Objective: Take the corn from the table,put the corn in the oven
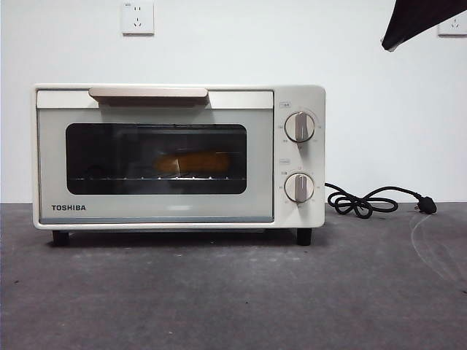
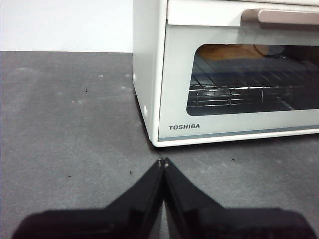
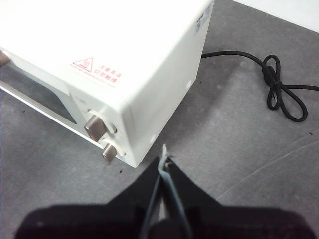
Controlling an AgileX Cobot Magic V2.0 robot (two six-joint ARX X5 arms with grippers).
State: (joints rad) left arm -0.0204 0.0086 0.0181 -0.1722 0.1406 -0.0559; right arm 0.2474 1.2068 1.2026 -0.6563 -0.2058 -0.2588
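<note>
Corn (image 1: 195, 162), a yellow-orange tapered cob, lies on the wire rack inside the cream-white boxy TOSHIBA toaster oven (image 1: 153, 208), seen through the dark glass of its closed door, a little right of the window's middle. The oven stands on the dark grey mottled matte table (image 1: 219, 299), its beige bar handle (image 1: 148, 92) along the top of the door and two round knobs (image 1: 300, 126) on its right panel. A black cord (image 1: 363, 202) lies looped on the table to the oven's right. My left gripper (image 2: 163, 162) hovers low over the table near the oven's front left corner, jaws clenched on nothing. My right gripper (image 3: 165, 158) hangs high over the table, out to the right of the oven and in front of it, jaws pressed together and empty.
</note>
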